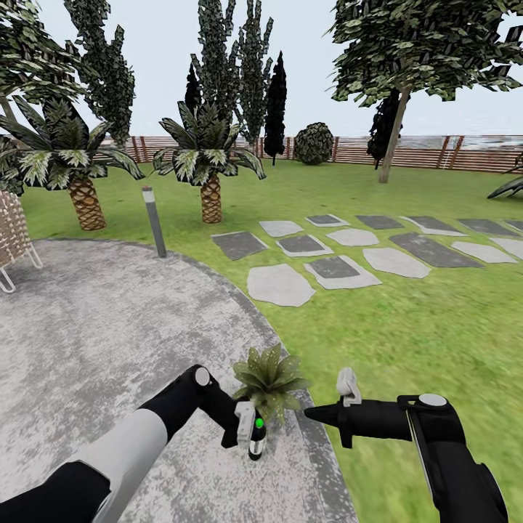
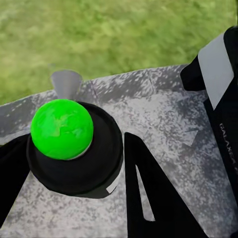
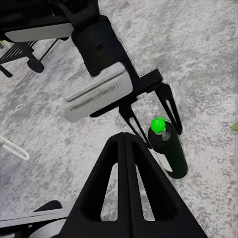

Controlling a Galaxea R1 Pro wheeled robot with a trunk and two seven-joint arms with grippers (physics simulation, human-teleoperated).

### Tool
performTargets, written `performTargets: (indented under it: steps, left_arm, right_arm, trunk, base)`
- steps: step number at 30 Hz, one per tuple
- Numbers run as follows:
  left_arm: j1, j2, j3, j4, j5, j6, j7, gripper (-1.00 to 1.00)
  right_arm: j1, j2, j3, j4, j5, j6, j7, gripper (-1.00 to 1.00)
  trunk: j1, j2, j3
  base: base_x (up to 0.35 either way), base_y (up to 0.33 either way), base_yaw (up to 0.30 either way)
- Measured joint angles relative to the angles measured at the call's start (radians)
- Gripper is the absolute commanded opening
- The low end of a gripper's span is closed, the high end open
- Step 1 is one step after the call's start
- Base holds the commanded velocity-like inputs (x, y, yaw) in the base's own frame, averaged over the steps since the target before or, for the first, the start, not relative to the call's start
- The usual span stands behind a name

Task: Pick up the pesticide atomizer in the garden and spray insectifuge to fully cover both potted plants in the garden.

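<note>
The left tool (image 1: 253,428) is up above the paved patio (image 1: 109,327), with its two black fingers (image 3: 168,106) spread to either side of the bottle (image 1: 256,439). In the left wrist view one finger (image 2: 148,198) stands just beside the bottle's shoulder with a sliver of paving between them, and the other finger sits at the opposite side; I cannot tell whether either one touches the bottle.

The right tool (image 1: 314,413) hovers level, near the left one and pointing toward it. Its fingers lie pressed together into a single black wedge (image 3: 131,193), and nothing is between them.

The bottle (image 3: 168,148) is slim and dark, with a bright green round cap (image 2: 62,129) on top and a pale patch on its side. It is upright, long axis vertical, cap pointing up between the left tool's fingers.

Just behind the bottle, at the patio's edge, sits a low plant (image 1: 270,378) with broad, pointed olive leaves spread in a rosette. Beyond it lie the lawn (image 1: 407,327) and pale and dark stepping stones (image 1: 334,269). Farther off stand a grey lamp post (image 1: 154,221), two palms (image 1: 209,167) and a wooden fence (image 1: 436,151). A wicker chair (image 1: 13,240) shows at the patio's far left.
</note>
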Motion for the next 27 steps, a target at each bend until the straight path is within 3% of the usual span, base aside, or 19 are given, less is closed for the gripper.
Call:
performTargets:
  steps: [2,6,13,17,27]
  left_arm:
    - [0.0,0.0,0.002,0.0,-0.034,0.001,-0.007,-1.0]
    - [0.0,0.0,0.004,-0.001,-0.055,0.003,-0.014,-1.0]
    - [0.0,-0.007,0.004,-0.002,-0.054,0.065,-0.015,-1.0]
    - [-0.001,-0.019,0.004,-0.004,-0.053,0.069,-0.015,-1.0]
    - [0.0,-0.02,0.004,-0.054,-0.041,0.068,-0.074,-1.0]
  right_arm:
    - [0.0,0.0,0.0,0.0,0.0,-0.001,0.0,-1.0]
    - [0.0,0.0,0.0,0.0,0.0,-0.001,-0.001,-1.0]
    - [0.0,0.0,-0.003,0.001,0.0,-0.01,-0.001,-1.0]
    - [0.0,0.0,-0.006,0.002,0.001,-0.048,0.0,-1.0]
    - [0.0,-0.004,-0.009,0.003,0.002,-0.073,0.0,-1.0]
  trunk:
    - [0.0,0.0,0.0]
    - [0.0,0.0,0.0]
    - [0.0,0.0,0.0]
    - [0.0,0.0,0.0]
    - [0.0,0.0,0.0]
  base:
    - [0.0,0.0,0.0]
    - [0.0,0.0,0.0]
    - [0.0,0.0,0.0]
    - [0.0,0.0,0.0]
    - [0.0,0.0,0.0]
